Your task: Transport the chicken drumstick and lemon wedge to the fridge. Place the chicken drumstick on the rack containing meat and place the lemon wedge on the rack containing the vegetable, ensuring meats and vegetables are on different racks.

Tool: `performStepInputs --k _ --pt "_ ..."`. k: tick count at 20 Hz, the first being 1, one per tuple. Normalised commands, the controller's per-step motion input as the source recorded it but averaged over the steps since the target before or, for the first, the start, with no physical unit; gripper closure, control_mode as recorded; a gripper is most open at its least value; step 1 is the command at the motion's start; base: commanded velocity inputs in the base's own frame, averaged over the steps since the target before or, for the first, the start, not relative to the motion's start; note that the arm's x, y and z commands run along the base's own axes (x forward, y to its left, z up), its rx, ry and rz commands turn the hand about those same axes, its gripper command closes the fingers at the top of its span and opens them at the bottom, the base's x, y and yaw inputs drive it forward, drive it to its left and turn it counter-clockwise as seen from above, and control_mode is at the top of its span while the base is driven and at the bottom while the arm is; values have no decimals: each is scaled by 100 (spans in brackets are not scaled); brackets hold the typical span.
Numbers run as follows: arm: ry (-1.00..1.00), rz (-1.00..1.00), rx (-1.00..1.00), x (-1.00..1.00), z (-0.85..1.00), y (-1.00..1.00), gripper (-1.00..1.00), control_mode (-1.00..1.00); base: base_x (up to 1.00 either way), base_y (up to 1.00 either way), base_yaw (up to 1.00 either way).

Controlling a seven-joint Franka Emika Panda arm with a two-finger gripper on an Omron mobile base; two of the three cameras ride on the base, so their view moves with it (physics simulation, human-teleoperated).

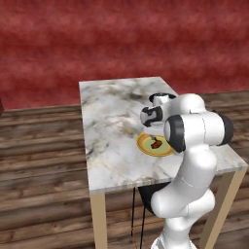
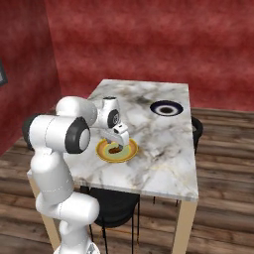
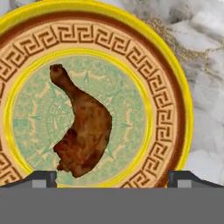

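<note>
Fingertips of my gripper (image 3: 112, 177) stand spread wide, holding nothing, at the frame's bottom edge. Chicken drumstick (image 3: 83, 127) lies centre-left on the yellow-rimmed plate (image 3: 173, 87). Judged light, firm, possibly greasy; grasp the thick meaty end, not the thin bone.

A chicken drumstick (image 1: 156, 143) lies on a yellow-rimmed plate (image 1: 145, 147) on the marble table (image 1: 112, 131).
</note>
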Motion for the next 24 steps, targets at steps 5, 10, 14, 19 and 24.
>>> performStepInputs --k 5,10,14,19,24 --pt "0 -26 3 45 -38 0 -100 -100 0 0 0" --pt "0 -17 0 33 -30 0 -100 -100 0 0 0" --pt "0 -8 0 6 -14 0 -100 -100 0 0 0" --pt "0 0 0 -15 0 0 -100 -100 0 0 0" --pt "0 -1 0 -34 0 0 -100 -100 0 0 0"
